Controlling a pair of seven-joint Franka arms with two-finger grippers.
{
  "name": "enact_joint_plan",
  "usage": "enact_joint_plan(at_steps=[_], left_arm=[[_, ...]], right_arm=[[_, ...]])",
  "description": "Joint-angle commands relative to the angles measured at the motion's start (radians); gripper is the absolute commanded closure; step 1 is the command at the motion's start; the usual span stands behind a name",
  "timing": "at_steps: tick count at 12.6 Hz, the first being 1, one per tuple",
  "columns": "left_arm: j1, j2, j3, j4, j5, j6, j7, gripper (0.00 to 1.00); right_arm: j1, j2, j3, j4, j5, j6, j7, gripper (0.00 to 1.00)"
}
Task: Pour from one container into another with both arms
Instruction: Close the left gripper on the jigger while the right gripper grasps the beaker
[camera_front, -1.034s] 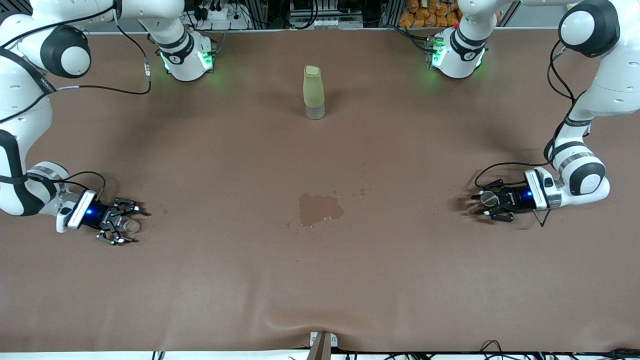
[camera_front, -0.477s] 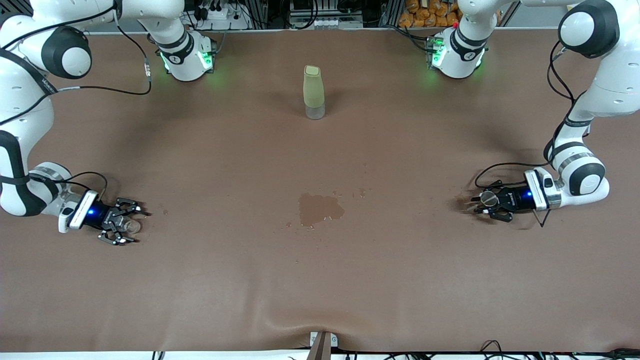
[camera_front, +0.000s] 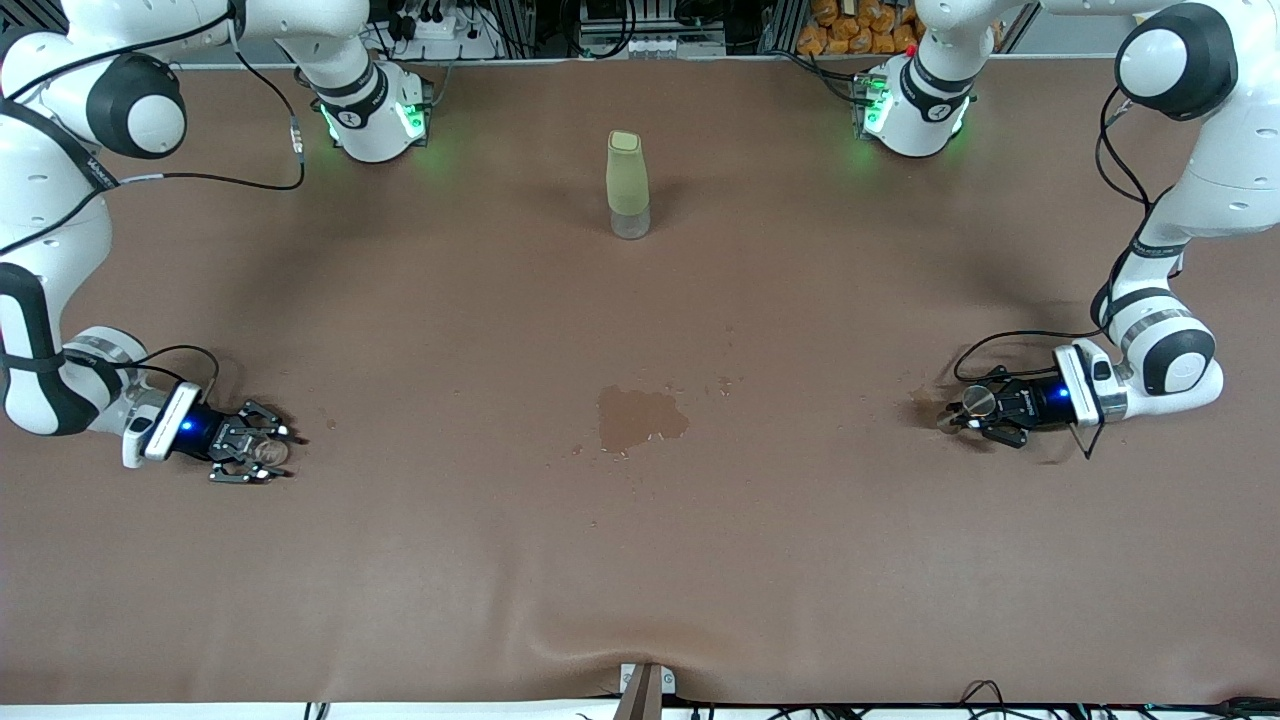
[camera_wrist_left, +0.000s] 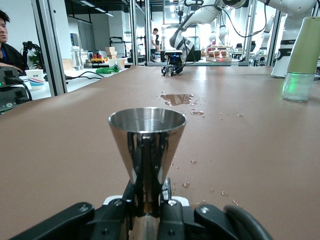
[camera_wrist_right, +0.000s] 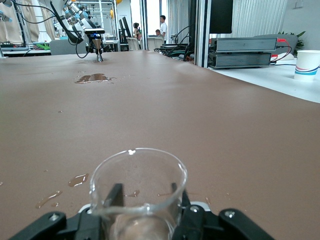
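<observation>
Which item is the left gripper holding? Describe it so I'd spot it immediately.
On the brown table, go to the left arm's end, level with the wet patch. There the left gripper is shut on a metal cup: a shiny funnel-shaped cone, unlike the clear glass and the green bottle.

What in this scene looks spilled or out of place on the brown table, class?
A dark wet puddle lies mid-table, nearer the front camera than the upright pale green bottle, with small droplets scattered toward the left arm's end. Liquid has evidently been spilled on the brown table covering, which also bulges in a wrinkle at its near edge.
</observation>
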Motion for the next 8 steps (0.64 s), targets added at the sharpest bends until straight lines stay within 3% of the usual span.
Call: enact_joint_plan(at_steps=[1, 8], left_arm=[[-0.006, 0.014, 0.001, 0.023, -0.011, -0.036, -0.059, 1.00], [0.000, -0.055, -0.056, 0.046, 0.042, -0.073, -0.199, 1.00]], right_arm=[[0.004, 0.017, 0.000, 0.017, 0.023, -0.004, -0.001, 1.00], [0.004, 0.013, 0.000, 0.019, 0.048, -0.007, 0.025, 1.00]])
